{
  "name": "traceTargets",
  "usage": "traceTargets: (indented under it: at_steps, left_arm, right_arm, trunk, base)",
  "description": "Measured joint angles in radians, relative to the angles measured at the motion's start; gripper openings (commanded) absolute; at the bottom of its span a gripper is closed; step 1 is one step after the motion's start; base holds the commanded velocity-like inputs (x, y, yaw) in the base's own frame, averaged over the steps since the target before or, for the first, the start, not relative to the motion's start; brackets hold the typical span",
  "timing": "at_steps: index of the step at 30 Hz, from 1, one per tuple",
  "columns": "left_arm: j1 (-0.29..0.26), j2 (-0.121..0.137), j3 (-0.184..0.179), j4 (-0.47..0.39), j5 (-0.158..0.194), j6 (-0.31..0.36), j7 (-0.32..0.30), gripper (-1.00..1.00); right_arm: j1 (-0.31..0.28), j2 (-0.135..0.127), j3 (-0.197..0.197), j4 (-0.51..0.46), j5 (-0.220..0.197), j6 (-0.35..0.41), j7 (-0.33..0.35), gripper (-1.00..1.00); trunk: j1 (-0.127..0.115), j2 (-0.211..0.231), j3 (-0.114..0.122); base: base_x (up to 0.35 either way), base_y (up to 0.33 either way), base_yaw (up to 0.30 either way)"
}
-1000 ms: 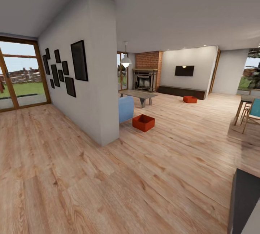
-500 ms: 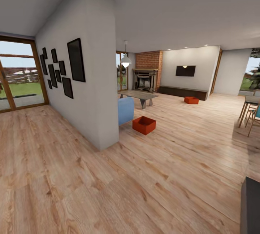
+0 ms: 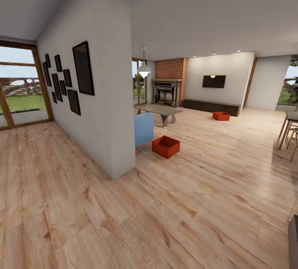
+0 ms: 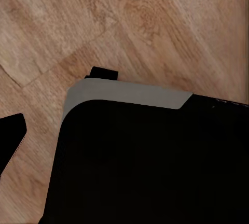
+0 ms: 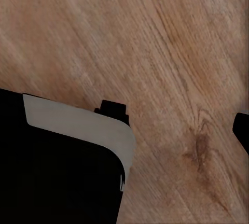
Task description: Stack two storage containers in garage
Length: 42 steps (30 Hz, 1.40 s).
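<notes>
Two orange-red storage containers sit on the living room's light wood-plank floor in the head view. The nearer container [image 3: 166, 146] is beside the end of the light-blue sofa [image 3: 143, 128]. The farther container [image 3: 221, 116] lies in front of the long dark cabinet under the wall TV. Both are open-topped and look empty. In the left wrist view, one dark fingertip [image 4: 11, 136] of my left gripper shows at the frame's edge over bare planks. The right wrist view has one dark fingertip [image 5: 243, 130] at its edge. Nothing is between the fingers of either gripper.
A white partition wall [image 3: 109, 107] with black picture frames juts out at left, its end close to the nearer container. A low grey table [image 3: 159, 110] stands behind the sofa. Dining chairs [image 3: 289, 132] are at the right edge. My dark base [image 4: 145, 162] shows in both wrist views.
The whole head view has shifted: the partition wall looms larger and the chairs slide off to the right, so the camera has moved forward. The containers have not moved on the floor.
</notes>
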<state>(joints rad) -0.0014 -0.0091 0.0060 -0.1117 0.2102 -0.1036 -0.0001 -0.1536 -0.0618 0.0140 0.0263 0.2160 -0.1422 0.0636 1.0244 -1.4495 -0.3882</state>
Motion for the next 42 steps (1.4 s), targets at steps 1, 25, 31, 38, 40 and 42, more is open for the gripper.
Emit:
traceTargets:
  at_steps: [1,25,31,38,40,42]
  left_arm:
    - [0.0,0.0,0.0,0.0,0.0,0.0,0.0,1.0]
    - [0.0,0.0,0.0,0.0,0.0,0.0,0.0,1.0]
    - [0.0,0.0,0.0,0.0,0.0,0.0,0.0,1.0]
    - [0.0,0.0,0.0,0.0,0.0,0.0,-0.001,1.0]
    - [0.0,0.0,0.0,0.0,0.0,0.0,-0.001,1.0]
    - [0.0,0.0,0.0,0.0,0.0,0.0,-0.001,1.0]
  right_arm:
    - [0.0,0.0,-0.001,0.0,-0.001,0.0,0.0,1.0]
    - [0.0,0.001,-0.004,-0.003,-0.007,-0.001,0.001,1.0]
    - [0.0,0.001,-0.004,-0.003,-0.007,-0.001,0.002,1.0]
    - [0.0,0.001,-0.003,-0.003,-0.006,-0.001,0.002,1.0]
    - [0.0,0.001,-0.003,-0.003,-0.007,-0.002,0.002,1.0]
    - [0.0,0.001,-0.003,-0.003,-0.006,-0.002,0.002,1.0]
  trunk:
    - [0.0,0.0,0.0]
    - [0.0,0.0,0.003]
    - [0.0,0.0,0.005]
    - [0.0,0.0,0.008]
    - [0.0,0.0,0.009]
    - [0.0,0.0,0.01]
  base:
    - [0.323,0.0,0.0]
    - [0.323,0.0,-0.074]
    - [0.323,0.0,-0.237]
    - [0.323,-0.049,-0.237]
    - [0.322,-0.082,-0.237]
    - [0.322,-0.084,-0.237]
